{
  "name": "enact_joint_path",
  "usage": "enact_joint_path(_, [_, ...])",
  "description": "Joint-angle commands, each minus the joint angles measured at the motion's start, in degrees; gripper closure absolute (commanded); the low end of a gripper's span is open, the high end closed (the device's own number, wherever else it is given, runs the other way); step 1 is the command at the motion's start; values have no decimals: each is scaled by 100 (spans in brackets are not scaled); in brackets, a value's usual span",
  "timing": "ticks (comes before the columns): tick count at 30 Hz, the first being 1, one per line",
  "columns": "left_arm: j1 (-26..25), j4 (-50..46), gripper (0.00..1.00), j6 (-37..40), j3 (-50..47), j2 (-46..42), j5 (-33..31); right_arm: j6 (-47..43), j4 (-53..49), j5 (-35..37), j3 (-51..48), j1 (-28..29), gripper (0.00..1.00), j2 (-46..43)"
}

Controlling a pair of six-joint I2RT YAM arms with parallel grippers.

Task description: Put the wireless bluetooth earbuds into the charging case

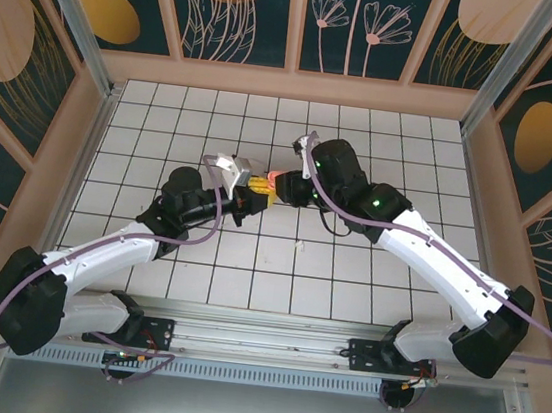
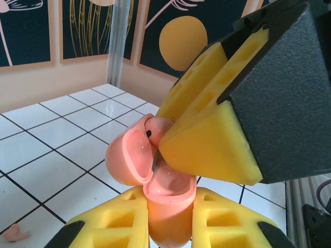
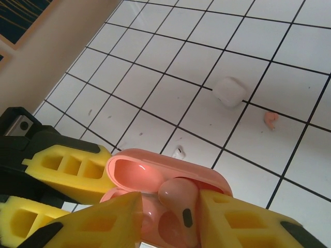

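A robot lab cell: white tiled table [image 1: 385,139] walled by leaf-painted panels [image 1: 240,11] on aluminium posts [image 1: 70,10].

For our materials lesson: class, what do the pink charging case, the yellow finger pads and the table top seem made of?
Pink charging case: likely moulded plastic, glossy; highlights glint inside its open lid.
Yellow finger pads: perhaps foam or soft rubber, matte, with moulded hollows.
Table top: glossy white tiles or printed sheet; reflections show.
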Motion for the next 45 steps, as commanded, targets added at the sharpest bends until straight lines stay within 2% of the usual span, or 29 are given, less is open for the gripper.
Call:
enact_joint_path(1, [-31, 639, 100, -13, 5, -153, 38, 130, -101, -347, 147, 22, 67, -178])
enact_joint_path(7, [-28, 639, 100, -34, 26, -151, 55, 144, -45, -387, 186, 22, 66, -268])
enact_joint_path(21, [-28, 604, 100, -78, 15, -221, 152, 284, -292, 129, 391, -120, 61, -251])
enact_joint_path(45, [-26, 604, 100, -85, -70, -239, 269, 367, -341, -198, 612, -268, 55, -373])
